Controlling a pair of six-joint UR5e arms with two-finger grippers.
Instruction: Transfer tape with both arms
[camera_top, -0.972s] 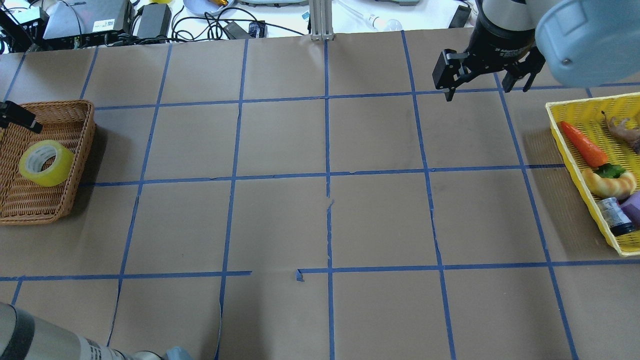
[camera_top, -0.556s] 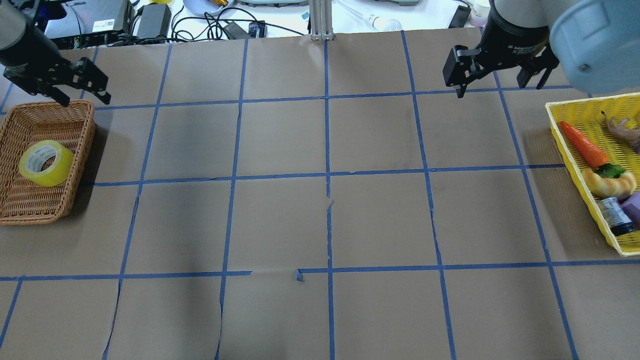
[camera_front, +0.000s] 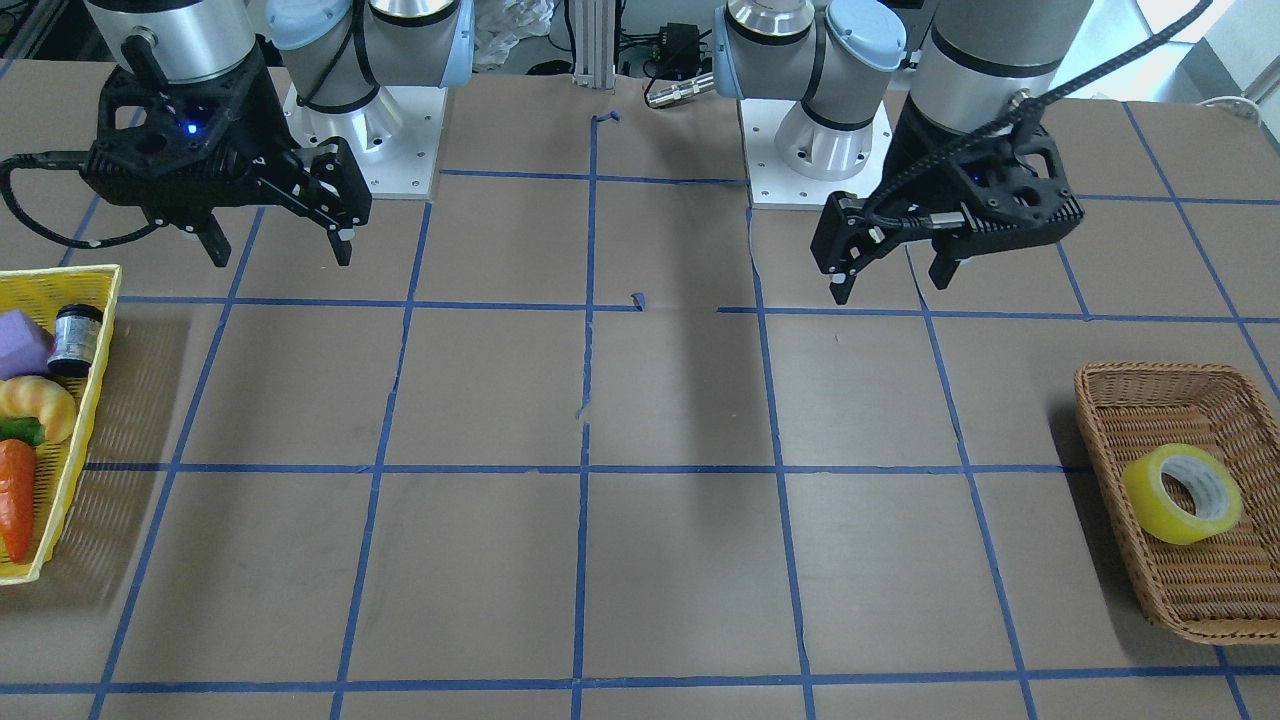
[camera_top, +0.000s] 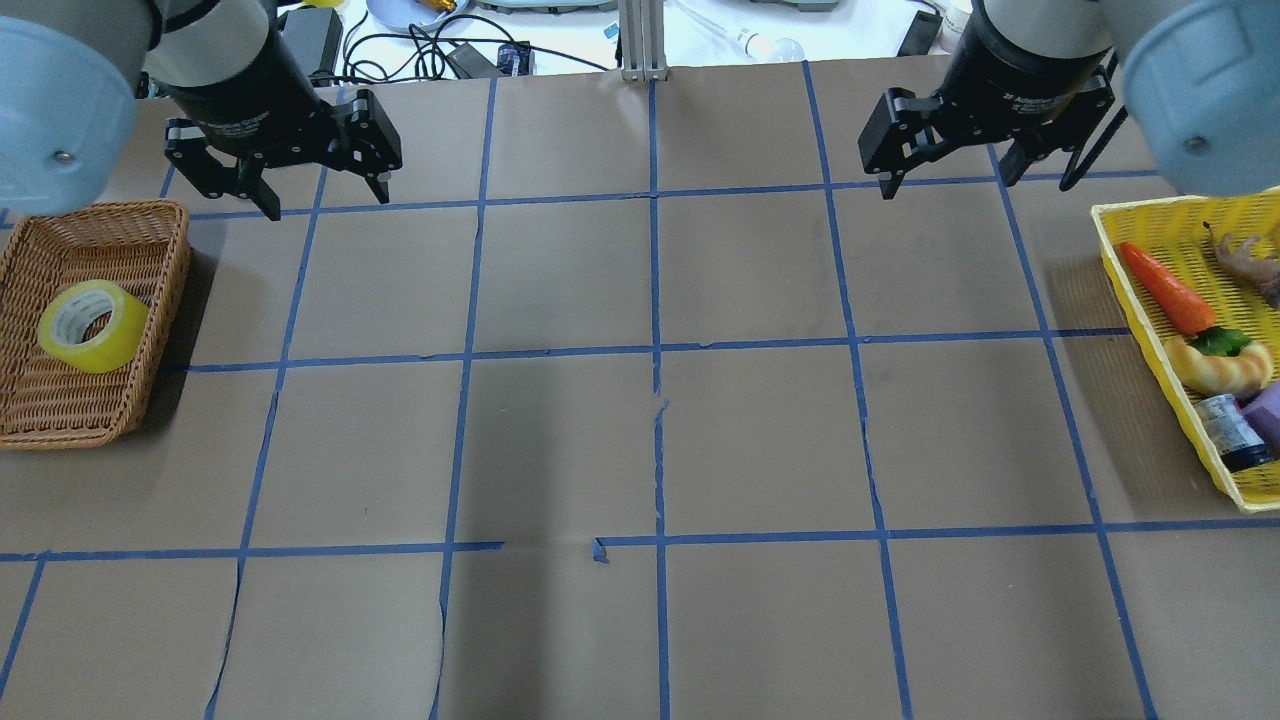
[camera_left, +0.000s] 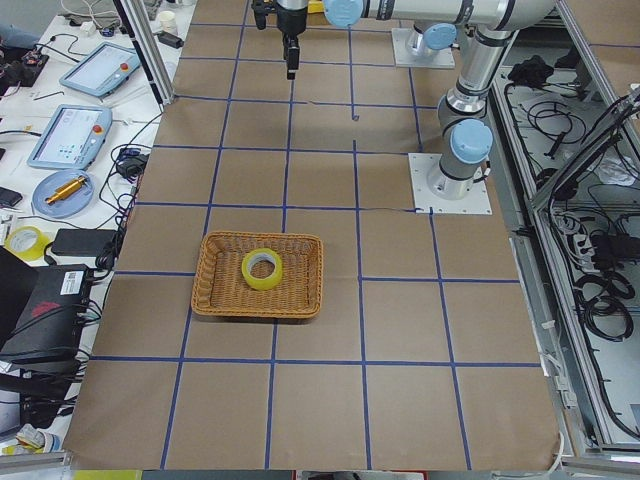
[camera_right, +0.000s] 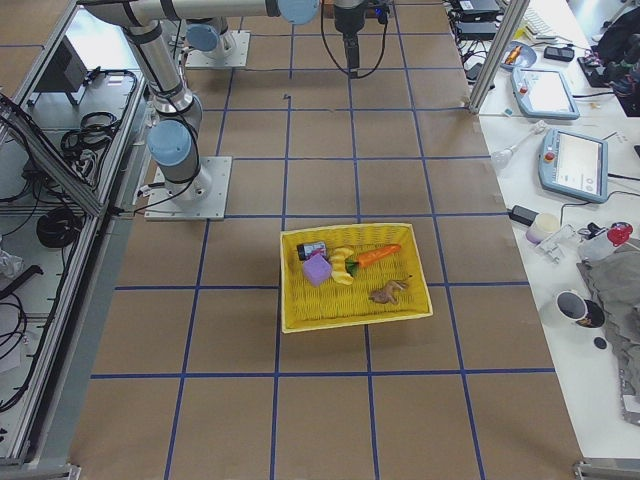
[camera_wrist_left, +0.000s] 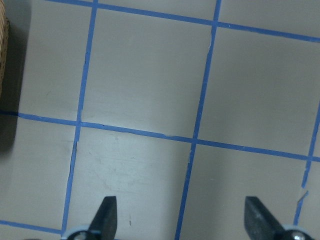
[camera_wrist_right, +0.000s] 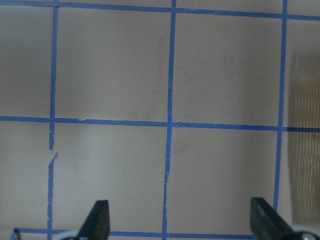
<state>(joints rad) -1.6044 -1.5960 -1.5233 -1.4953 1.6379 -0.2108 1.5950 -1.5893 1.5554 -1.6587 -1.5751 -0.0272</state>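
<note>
The tape (camera_top: 92, 325), a yellow roll with a pale core, lies tilted in the wicker basket (camera_top: 150, 215) at the table's left end. It also shows in the front view (camera_front: 1182, 493) and the left side view (camera_left: 262, 269). My left gripper (camera_top: 327, 200) is open and empty, hovering over the far side of the table, to the right of the basket and beyond it; it also shows in the front view (camera_front: 890, 287). Its wrist view shows only bare paper between its fingertips (camera_wrist_left: 105, 215). My right gripper (camera_top: 948, 186) is open and empty over the far right; it also shows in the front view (camera_front: 280, 258).
A yellow plastic basket (camera_top: 1110, 260) at the right end holds a carrot (camera_top: 1165, 288), a bread ring, a small black-capped jar (camera_top: 1228, 430) and a purple block. Brown paper with blue tape grid lines covers the table. Cables and devices lie beyond the far edge.
My left gripper has swung from over the wicker basket's far left corner to the right, off the basket. My right gripper has shifted slightly. The tape has not moved.
</note>
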